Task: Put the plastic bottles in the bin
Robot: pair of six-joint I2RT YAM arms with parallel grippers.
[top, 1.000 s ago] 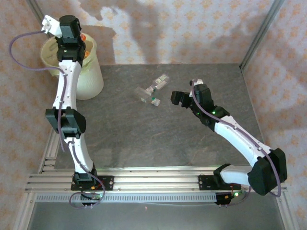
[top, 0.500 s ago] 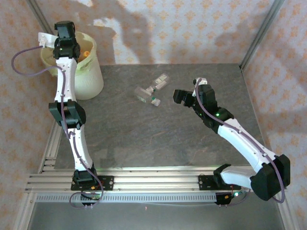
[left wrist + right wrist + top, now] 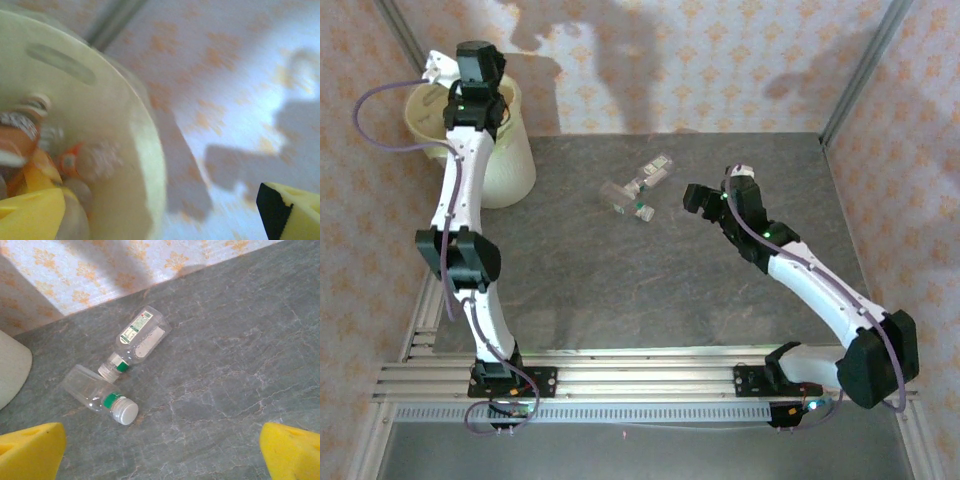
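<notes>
Left gripper (image 3: pixel 160 215): we see its yellow pads (image 3: pixel 30 215) at the two lower corners of the wrist view, spread wide with nothing between them.
Left gripper's place: from above we find it over the mouth of the bin (image 3: pixel 510 160), at the far left of the table (image 3: pixel 620 290).
Bin contents: in the left wrist view we make out several plastic bottles inside the bin, one with an orange cap (image 3: pixel 67 162); the blur keeps us from counting them.
Bin rim: cream-white, curving just below the left gripper's open jaws.
Right gripper (image 3: pixel 160 452): we see its jaws wide too, yellow pads far apart, holding nothing.
Right gripper's place: above the table's middle, to the right of the two bottles on the table and clear of them.
Farther bottle (image 3: pixel 140 335): lying on its side on the grey surface, green band at the neck, cap end towards the near left.
Nearer bottle (image 3: pixel 97 394): also on its side, white cap pointing near and right, just beside the farther bottle's cap end.
Both bottles on the table: we place them near the table's centre, well apart from the bin.
Arms: both white, reaching from the near rail, the left towards the far left.
</notes>
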